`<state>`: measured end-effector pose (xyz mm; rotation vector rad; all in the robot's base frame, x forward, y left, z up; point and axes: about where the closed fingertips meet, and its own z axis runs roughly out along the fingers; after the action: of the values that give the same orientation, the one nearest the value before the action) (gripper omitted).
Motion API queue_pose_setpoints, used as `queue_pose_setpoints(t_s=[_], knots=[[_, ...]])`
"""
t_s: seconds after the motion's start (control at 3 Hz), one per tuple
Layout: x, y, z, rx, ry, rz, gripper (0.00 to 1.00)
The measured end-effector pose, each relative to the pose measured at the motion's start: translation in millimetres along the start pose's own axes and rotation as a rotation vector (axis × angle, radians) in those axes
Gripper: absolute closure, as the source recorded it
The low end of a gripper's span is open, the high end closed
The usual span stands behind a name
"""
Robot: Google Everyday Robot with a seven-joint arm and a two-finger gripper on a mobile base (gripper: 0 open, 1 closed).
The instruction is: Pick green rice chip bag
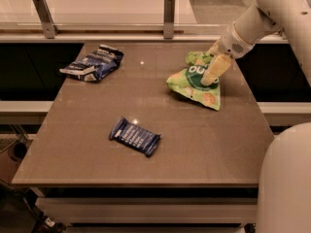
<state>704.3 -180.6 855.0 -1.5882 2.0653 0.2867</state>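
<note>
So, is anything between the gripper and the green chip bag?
Nothing visible. The gripper is right on the green chip bag at the far right of the table; the blue-and-white bag and the blue bar lie apart, off to its left.

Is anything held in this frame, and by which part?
Yes: the gripper holds the upper right part of the green rice chip bag, pinched between its fingers.
</note>
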Motion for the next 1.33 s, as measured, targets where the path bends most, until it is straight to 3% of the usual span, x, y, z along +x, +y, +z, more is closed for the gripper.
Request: queue_pose_setpoints(t_s=[0.33, 0.67, 1.33], knots=[[-10.8, -3.3, -9.5, -0.001, -0.073, -0.019, 1.0], [-11.8, -3.4, -8.4, -0.002, -0.072, -0.02, 1.0], [-48.1, -10.2, -24.4, 0.045, -0.081, -0.08, 1.0]])
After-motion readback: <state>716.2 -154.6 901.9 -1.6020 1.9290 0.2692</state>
